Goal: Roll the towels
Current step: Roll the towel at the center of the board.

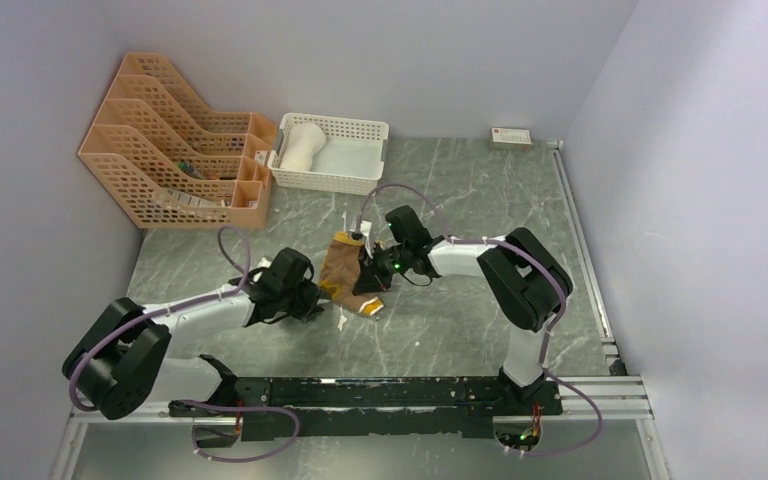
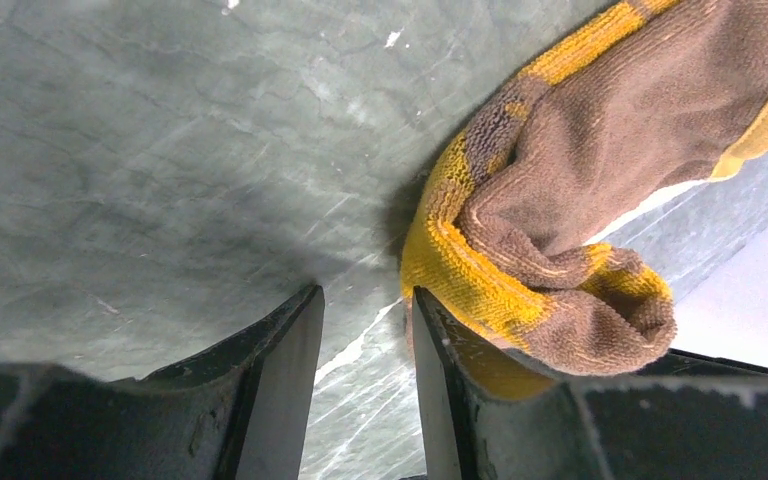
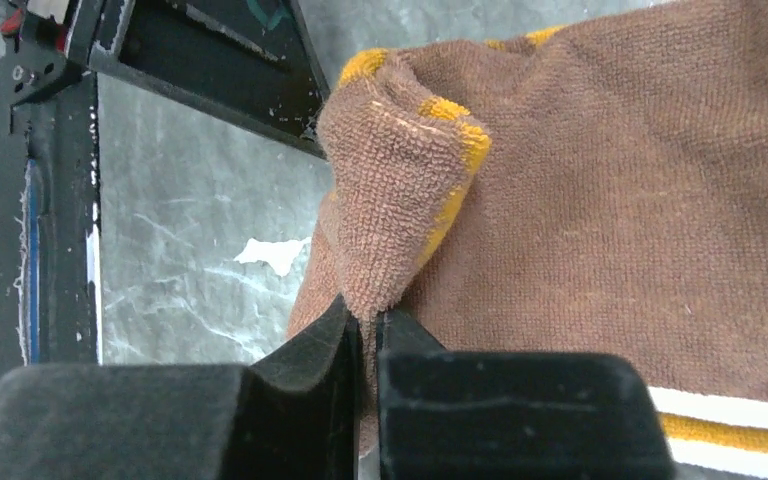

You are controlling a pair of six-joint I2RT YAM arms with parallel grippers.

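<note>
One crumpled brown towel (image 1: 345, 272), mustard-yellow edges

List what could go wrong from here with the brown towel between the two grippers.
1. The right gripper is shut on only a small peak of the brown towel; a pull could slip it free.
2. The left gripper stands open with bare table between its jaws, the towel lying against the outside of one finger; closing now would likely catch nothing.
3. The towel lies bunched, not flat, so a roll may come out loose.
</note>
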